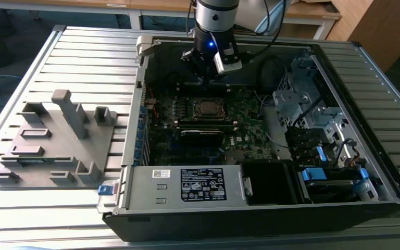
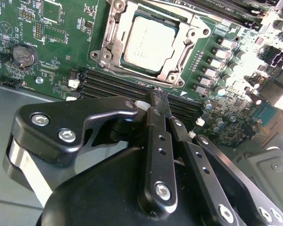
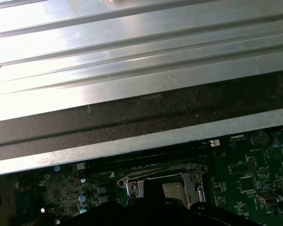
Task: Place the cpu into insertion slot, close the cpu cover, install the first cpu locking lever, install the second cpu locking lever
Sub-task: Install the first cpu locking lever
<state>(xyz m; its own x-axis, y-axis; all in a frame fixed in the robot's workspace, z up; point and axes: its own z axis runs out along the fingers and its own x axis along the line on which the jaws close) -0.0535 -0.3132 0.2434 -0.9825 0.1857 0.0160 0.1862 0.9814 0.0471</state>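
Nearest the lens in the second wrist view is the gripper (image 2: 159, 101), its black linkages bolted with silver screws and its two slim fingers (image 2: 156, 104) pressed together at the tips with nothing between them. The tips hang above the long black memory slots (image 2: 132, 87) just beside the socket, clear of the board.

Beyond them the cpu (image 2: 148, 43) lies flat in the insertion slot (image 2: 114, 29), its dull silver top bare. The cpu cover (image 2: 177, 77) frames the chip on all four sides, lying down around it; whether the locking levers are latched I cannot tell. Rows of small capacitors (image 2: 217, 61) crowd one edge of the socket, and a coin battery (image 2: 23, 55) sits well apart on the green motherboard (image 2: 61, 42).

In the exterior view the arm (image 1: 214, 31) comes down at the far wall of the open computer case (image 1: 255, 219), with the gripper (image 1: 207, 78) above the board just beyond the cpu (image 1: 207, 107). Drive cages (image 1: 311, 109) close in the exterior view's right; a grey fixture tray (image 1: 54, 146) stands on the ribbed metal table (image 1: 82, 52) to the exterior view's left.

In the first wrist view the case's metal edge (image 3: 132, 143) runs close along the socket frame (image 3: 165, 181).
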